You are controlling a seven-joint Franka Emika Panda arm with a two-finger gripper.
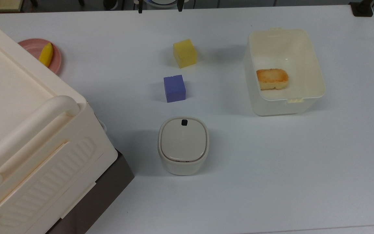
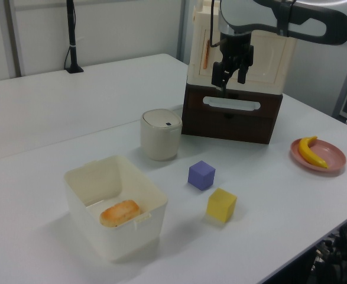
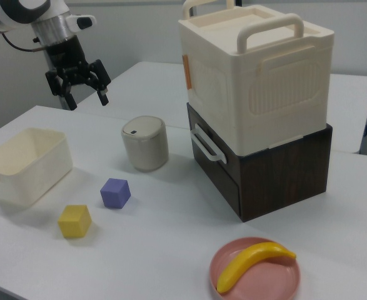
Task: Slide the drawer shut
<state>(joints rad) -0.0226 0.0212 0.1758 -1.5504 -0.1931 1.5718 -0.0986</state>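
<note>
Low in the right view's centre, the drawer [image 3: 217, 164] (rigid, likely gliding easily) sits nearly flush, best pushed beside its white loop handle [image 3: 203, 143] by the spread-fingered, empty gripper [image 3: 83, 97] upper left.

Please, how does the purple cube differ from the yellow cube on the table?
The purple cube is purple, while the yellow cube is yellow. In the top view, the purple cube lies nearer the lidded cream container, and the yellow cube lies farther from it. In the top view, the purple cube sits almost square to the picture, while the yellow cube is slightly turned. Both are similar small blocks resting flat on the white table, apart from each other.
</note>
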